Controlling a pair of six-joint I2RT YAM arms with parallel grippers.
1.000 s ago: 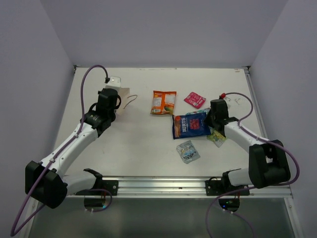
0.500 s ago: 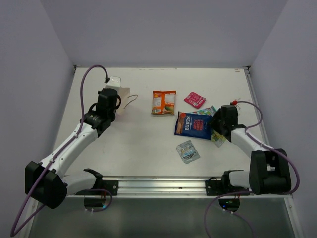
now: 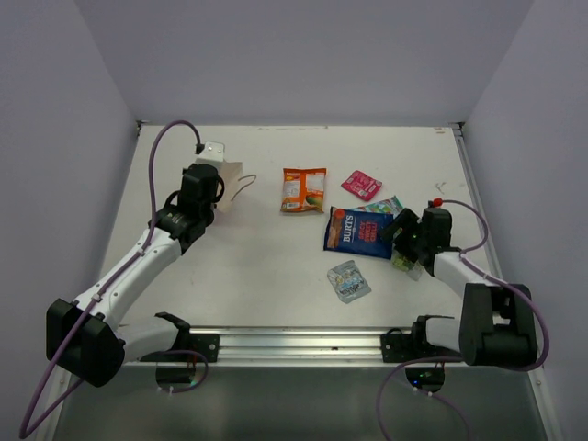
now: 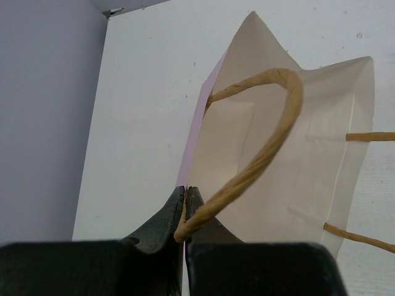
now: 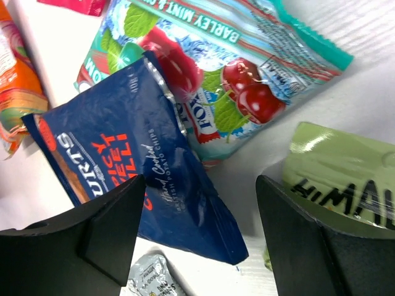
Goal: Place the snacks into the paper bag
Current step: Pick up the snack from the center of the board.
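I work in what looks like a robotics lab test cell: a plain white table [image 3: 266, 276] boxed in on three sides by flat, pale lavender walls [image 3: 55, 138]. My left arm [image 3: 138, 266] and my right arm [image 3: 457, 269] are bolted to a bare aluminium rail [image 3: 303, 341] along the near edge, and purple cables [image 3: 156, 156] loop openly from the bases up to the wrists. The snacks [image 3: 358, 231] and the paper bag [image 3: 230, 175] lie spread over the tabletop like test props.
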